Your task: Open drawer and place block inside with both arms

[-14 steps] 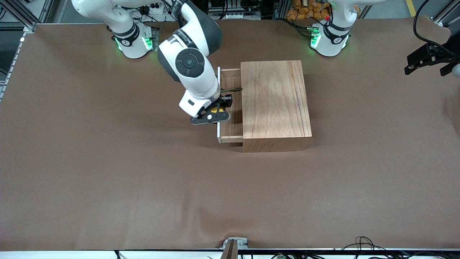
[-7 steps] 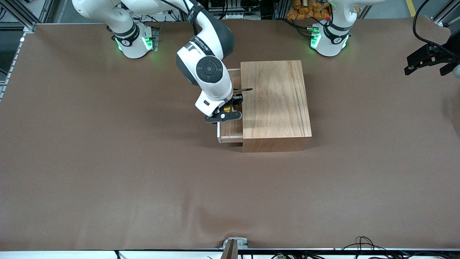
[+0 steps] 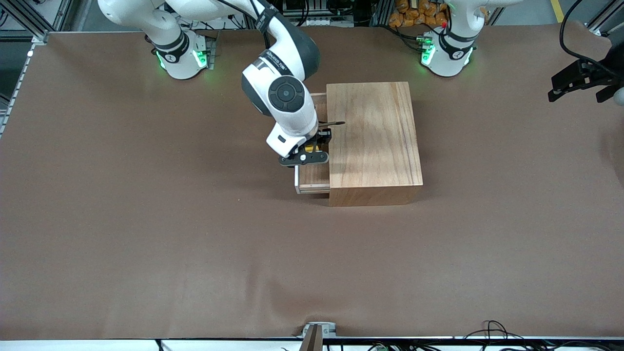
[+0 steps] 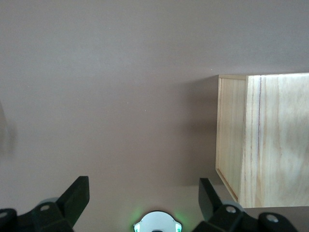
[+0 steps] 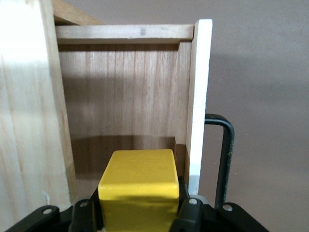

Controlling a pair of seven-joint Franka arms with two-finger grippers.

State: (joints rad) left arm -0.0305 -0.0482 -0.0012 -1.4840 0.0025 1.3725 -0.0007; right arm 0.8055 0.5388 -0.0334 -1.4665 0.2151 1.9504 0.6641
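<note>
The light wooden box [image 3: 373, 139] stands mid-table with its drawer [image 3: 312, 179] pulled out toward the right arm's end. My right gripper [image 3: 313, 146] is shut on the yellow block [image 5: 139, 191] and holds it over the open drawer. In the right wrist view the drawer floor [image 5: 123, 106], its white front edge [image 5: 199, 96] and the black wire handle [image 5: 223, 154] lie below the block. My left gripper [image 3: 582, 83] waits open and empty in the air at the left arm's end of the table; in the left wrist view its fingers [image 4: 77, 195] are spread wide.
The brown table mat [image 3: 195, 243] spreads all around the box. The box's corner shows in the left wrist view [image 4: 263, 140]. A small metal clamp [image 3: 314, 334] sits at the table edge nearest the front camera. The arm bases [image 3: 180, 56] glow green.
My right gripper has carried the block from beside the drawer's white front to over the open drawer, and has barely moved in the last half second. The left arm has not moved.
</note>
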